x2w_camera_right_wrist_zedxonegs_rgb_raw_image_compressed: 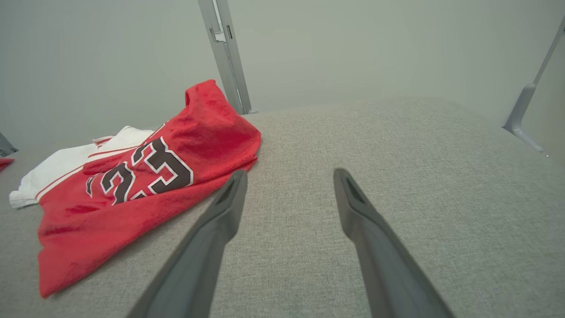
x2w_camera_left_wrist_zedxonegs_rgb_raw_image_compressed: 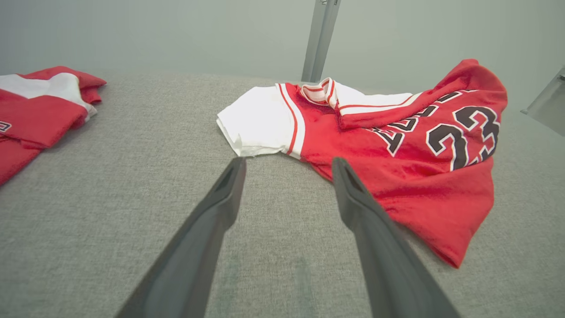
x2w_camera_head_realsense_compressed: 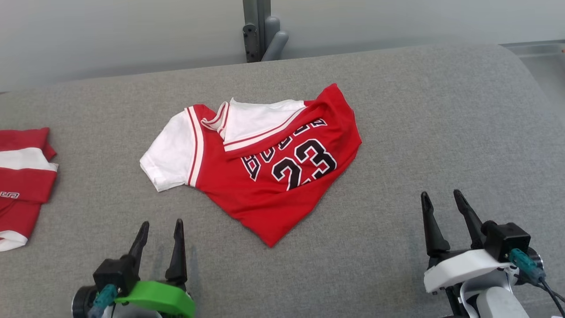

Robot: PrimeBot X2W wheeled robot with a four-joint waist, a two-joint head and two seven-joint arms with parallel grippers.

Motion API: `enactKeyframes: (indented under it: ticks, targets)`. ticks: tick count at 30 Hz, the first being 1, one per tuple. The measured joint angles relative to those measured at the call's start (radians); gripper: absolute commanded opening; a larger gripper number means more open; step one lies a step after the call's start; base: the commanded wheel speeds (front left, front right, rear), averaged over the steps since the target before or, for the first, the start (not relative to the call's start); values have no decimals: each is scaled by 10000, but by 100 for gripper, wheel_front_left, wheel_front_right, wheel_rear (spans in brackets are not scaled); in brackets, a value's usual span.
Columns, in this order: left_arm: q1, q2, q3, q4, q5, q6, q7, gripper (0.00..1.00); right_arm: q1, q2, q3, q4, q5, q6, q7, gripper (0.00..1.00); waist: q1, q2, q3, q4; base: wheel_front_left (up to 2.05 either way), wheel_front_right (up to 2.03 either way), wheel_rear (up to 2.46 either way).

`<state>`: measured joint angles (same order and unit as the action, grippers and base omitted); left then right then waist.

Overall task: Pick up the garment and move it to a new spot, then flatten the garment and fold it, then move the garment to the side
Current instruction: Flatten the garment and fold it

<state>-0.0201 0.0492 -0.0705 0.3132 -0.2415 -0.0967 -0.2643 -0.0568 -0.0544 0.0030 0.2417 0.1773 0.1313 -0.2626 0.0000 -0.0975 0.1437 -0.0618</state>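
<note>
The red shirt (x2w_camera_head_realsense_compressed: 265,176) lies in the middle of the gray counter (x2w_camera_head_realsense_compressed: 397,110). It is crumpled, not flat. It has a white sleeve on its left side, a white part near the collar, and a big black 23 on the front. Its lowest corner points down toward the robot.

The left fingers (x2w_camera_head_realsense_compressed: 178,251) are wide open and hold nothing. They are near the shirt's white sleeve but do not touch it. In the left wrist view the left fingers (x2w_camera_left_wrist_zedxonegs_rgb_raw_image_compressed: 216,212) point at the sleeve's edge and the shirt (x2w_camera_left_wrist_zedxonegs_rgb_raw_image_compressed: 397,168) is just past their tips. The right fingers (x2w_camera_head_realsense_compressed: 430,229) are wide open too, with nothing in them. They are off to the right of the shirt, over bare counter. In the right wrist view the shirt (x2w_camera_right_wrist_zedxonegs_rgb_raw_image_compressed: 132,198) sits to the left of the right fingers (x2w_camera_right_wrist_zedxonegs_rgb_raw_image_compressed: 216,221).

The letters above the 23 are bent by folds and hard to read. Part of the shirt is folded over itself.

A second shirt (x2w_camera_head_realsense_compressed: 22,176), red and white, lies folded at the far left of the counter. The picture's edge cuts it off. A gray post (x2w_camera_head_realsense_compressed: 256,26) stands behind the counter by the pale wall (x2w_camera_head_realsense_compressed: 132,35). Nothing lies between the fingers and the shirt.
</note>
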Motion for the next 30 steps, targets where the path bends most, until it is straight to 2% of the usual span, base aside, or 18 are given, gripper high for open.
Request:
enactKeyframes:
  ticks: [4, 8, 12, 17, 24, 27, 30]
  targets:
    - [-915, -2, 13, 155, 305, -86, 0, 100, -384, 13, 42, -115, -8, 2, 0, 100, 0, 0, 390, -96, 0, 0, 0]
    - [-2651, 59, 61, 662, 970, -213, 0, 100, -887, 17, 182, -213, 33, 2, 0, 100, 0, 1, 1023, -201, 0, 0, 0]
    - [-4293, 539, -188, 1319, 1482, -276, -2, 100, -1298, 25, 347, -272, 100, 2, 0, 100, 0, 1, 1587, -333, 0, 0, 0]
    - [-6102, 1093, -792, 2778, 1887, -320, -4, 100, -1618, 25, 422, -322, 155, 2, 0, 100, 0, 1, 2277, -581, 0, 0, 0]
    - [-7790, 1534, -2186, 4840, 1684, -349, -6, 100, -1837, 29, 422, -345, 251, 2, 0, 100, 0, 2, 3018, -1057, 0, 0, 0]
    - [-8220, 1833, -2094, 5509, 1609, -330, -4, 100, -1966, 35, 403, -360, 320, 2, 0, 100, 1, 2, 3247, -1250, 0, 0, 0]
    - [-8446, 2013, -1827, 5676, 1546, 17, -6, 100, -1972, 38, 349, -382, 330, 2, 0, 100, 1, 2, 3442, -1400, 0, 0, 0]
